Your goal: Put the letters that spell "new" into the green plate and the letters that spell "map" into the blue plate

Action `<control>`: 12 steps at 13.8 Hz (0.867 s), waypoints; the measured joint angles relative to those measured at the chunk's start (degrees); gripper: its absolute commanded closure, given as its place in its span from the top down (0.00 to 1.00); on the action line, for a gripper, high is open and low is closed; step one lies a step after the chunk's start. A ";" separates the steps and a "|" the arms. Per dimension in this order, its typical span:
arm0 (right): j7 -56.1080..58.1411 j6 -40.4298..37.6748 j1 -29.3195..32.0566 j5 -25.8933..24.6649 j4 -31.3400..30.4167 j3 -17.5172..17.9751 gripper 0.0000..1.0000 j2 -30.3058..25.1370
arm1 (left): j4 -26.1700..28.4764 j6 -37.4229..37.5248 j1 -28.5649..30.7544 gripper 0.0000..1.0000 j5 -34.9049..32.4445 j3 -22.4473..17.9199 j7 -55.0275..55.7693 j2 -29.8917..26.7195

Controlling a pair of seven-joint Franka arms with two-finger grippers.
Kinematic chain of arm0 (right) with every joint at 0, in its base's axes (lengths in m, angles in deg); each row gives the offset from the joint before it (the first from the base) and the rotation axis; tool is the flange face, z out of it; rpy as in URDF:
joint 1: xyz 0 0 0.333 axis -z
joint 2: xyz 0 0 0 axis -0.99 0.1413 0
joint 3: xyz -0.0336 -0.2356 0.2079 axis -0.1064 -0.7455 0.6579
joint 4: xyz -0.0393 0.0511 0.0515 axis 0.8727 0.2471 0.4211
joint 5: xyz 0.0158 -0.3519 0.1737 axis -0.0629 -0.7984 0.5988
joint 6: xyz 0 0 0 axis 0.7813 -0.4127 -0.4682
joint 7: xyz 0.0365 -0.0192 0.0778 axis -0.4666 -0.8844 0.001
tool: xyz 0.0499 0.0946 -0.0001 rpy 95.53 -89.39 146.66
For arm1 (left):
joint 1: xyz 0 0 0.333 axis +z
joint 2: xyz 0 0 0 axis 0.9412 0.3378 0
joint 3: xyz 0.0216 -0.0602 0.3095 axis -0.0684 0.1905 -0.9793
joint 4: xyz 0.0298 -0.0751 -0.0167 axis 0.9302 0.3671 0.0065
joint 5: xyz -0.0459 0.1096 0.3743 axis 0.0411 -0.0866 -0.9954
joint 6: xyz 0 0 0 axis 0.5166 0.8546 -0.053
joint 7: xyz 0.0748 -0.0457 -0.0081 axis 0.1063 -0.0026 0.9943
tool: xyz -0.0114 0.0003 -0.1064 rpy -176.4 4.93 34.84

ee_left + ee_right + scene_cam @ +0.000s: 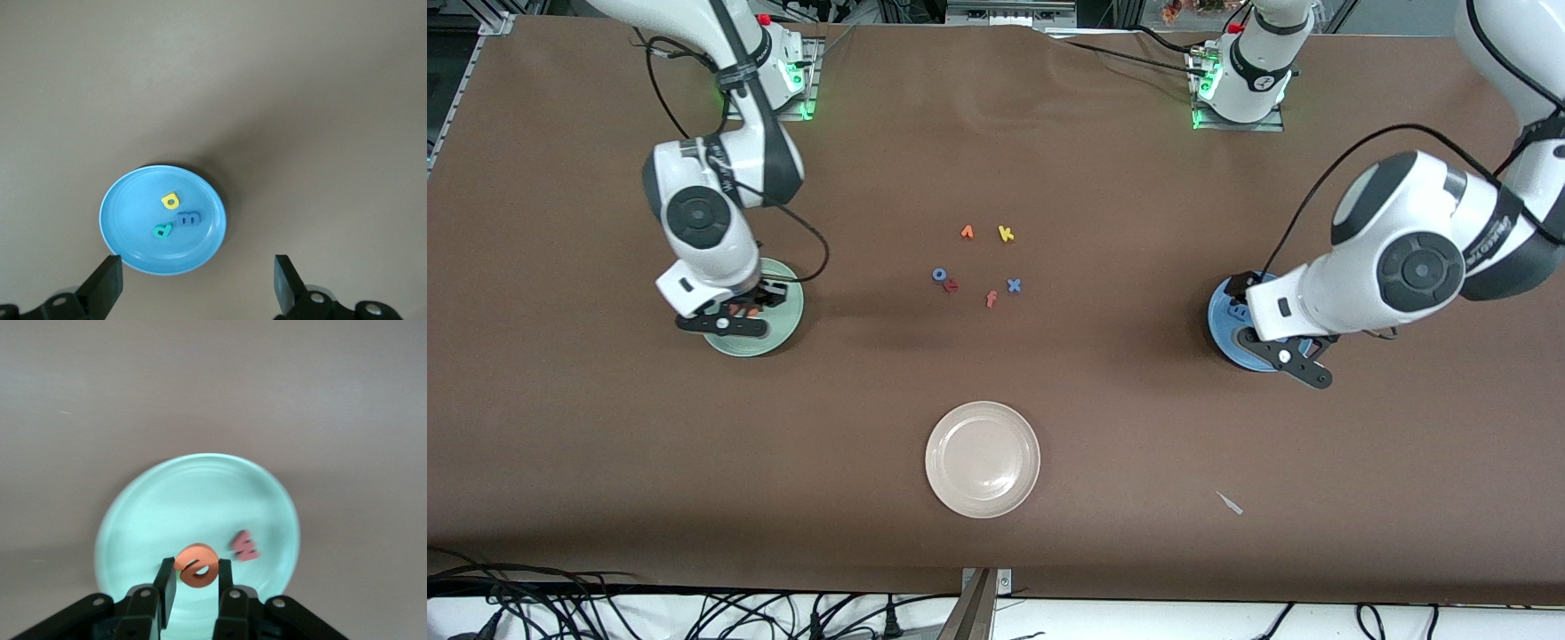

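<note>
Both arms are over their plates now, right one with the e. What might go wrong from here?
1. The right gripper pinches the orange e above the green plate; the foam may cling to a finger on release, or drop onto the w.
2. An olive edge shows beside the e; whether that is the n cannot be told, so check it.
3. The left gripper hangs open over the blue plate, which holds a, m, p; descending could scatter them.

a brown table (1049, 133) is carrying the green plate (778, 336), the blue plate (1221, 324), a cream plate (983, 459) nearer the camera, and loose letters (978, 262) lying farther from the camera than the cream plate.
</note>
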 measured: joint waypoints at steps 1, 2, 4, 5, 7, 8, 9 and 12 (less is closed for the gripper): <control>1.46 2.66 0.10 0.02 -2.24 -1.20 0.42 -0.32 | -1.71 1.42 -2.22 1.00 1.25 -1.04 0.66 -1.49; 1.98 4.56 0.11 0.45 -3.90 -1.72 0.42 -0.45 | -3.20 2.16 -4.12 1.00 4.57 -3.76 0.92 -3.58; 2.21 5.43 -0.11 3.44 -4.99 -1.67 0.43 -0.47 | -4.82 2.19 -8.41 1.00 13.35 -14.93 0.60 -8.29; 2.23 5.45 -0.23 4.51 -4.99 -1.62 0.48 -0.49 | -5.17 1.64 -11.30 1.00 17.01 -21.83 0.23 -10.54; 2.23 5.46 -0.29 5.76 -4.99 -1.62 0.61 -0.57 | -5.45 -0.24 -18.02 1.00 20.76 -34.07 -0.25 -14.76; 2.23 5.47 -0.29 6.07 -4.98 -1.62 0.65 -0.63 | -5.42 -0.58 -21.20 1.00 21.73 -38.78 -0.25 -16.92; 2.23 5.47 -0.30 6.14 -4.97 -1.62 0.69 -0.75 | -5.00 -0.52 -24.33 1.00 23.49 -43.03 -0.25 -19.20; 2.50 2.15 -0.33 6.16 -2.94 -1.62 0.71 -1.72 | 1.79 -1.79 -32.32 1.00 26.57 -52.74 -0.25 -27.23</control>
